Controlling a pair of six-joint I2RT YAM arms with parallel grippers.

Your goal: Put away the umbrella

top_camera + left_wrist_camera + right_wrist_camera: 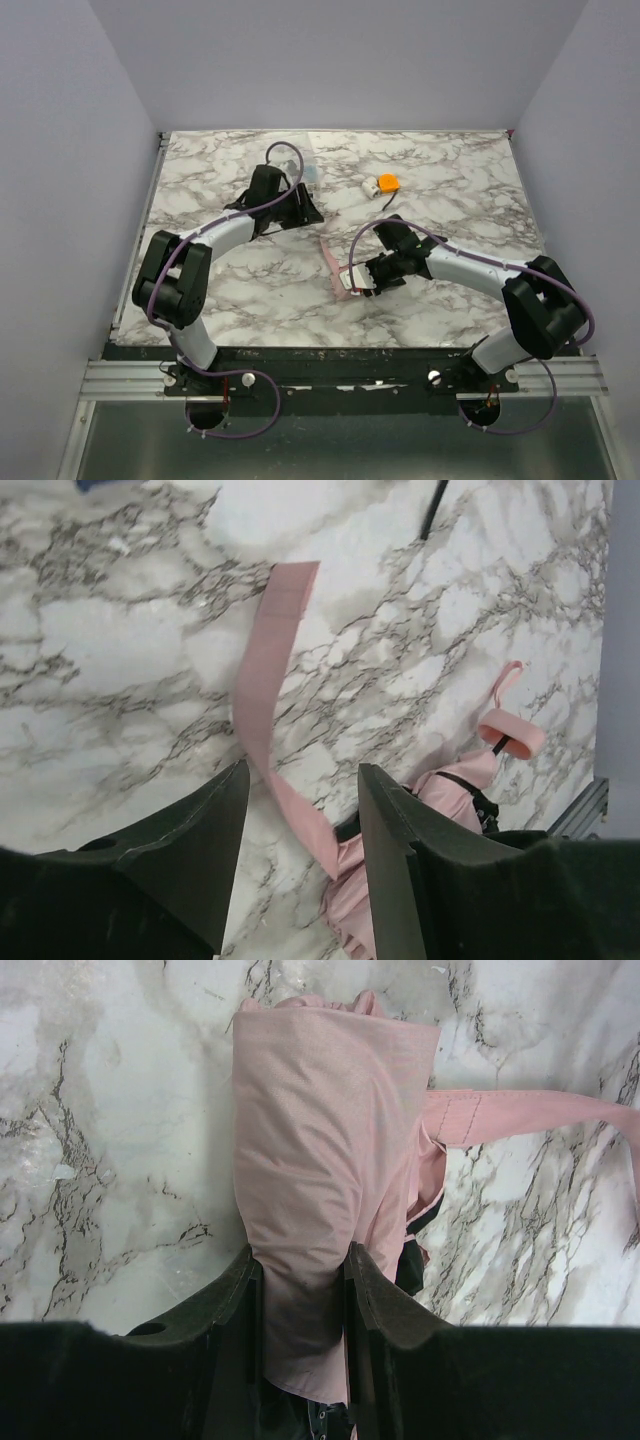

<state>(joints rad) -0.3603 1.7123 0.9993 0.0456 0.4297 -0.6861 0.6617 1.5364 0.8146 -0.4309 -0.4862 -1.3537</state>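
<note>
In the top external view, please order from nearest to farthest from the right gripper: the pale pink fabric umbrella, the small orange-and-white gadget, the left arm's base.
1. pale pink fabric umbrella: clamped in the right gripper, mid-table.
2. small orange-and-white gadget: beyond the gripper, toward the far edge.
3. left arm's base: far left, at the near edge.

We log the umbrella [342, 272] flat on the worktop [470, 190], near the centre. Its roll sits between the 2 fingers of the right end effector [364, 282], which reaches in from its right. The strap [265, 680] runs off the roll toward the left end effector [302, 210], lying on the worktop beyond that one's 2 spread fingers. The left end effector is behind and left of the roll. The small gadget [385, 184] lies farther back, well apart.
</note>
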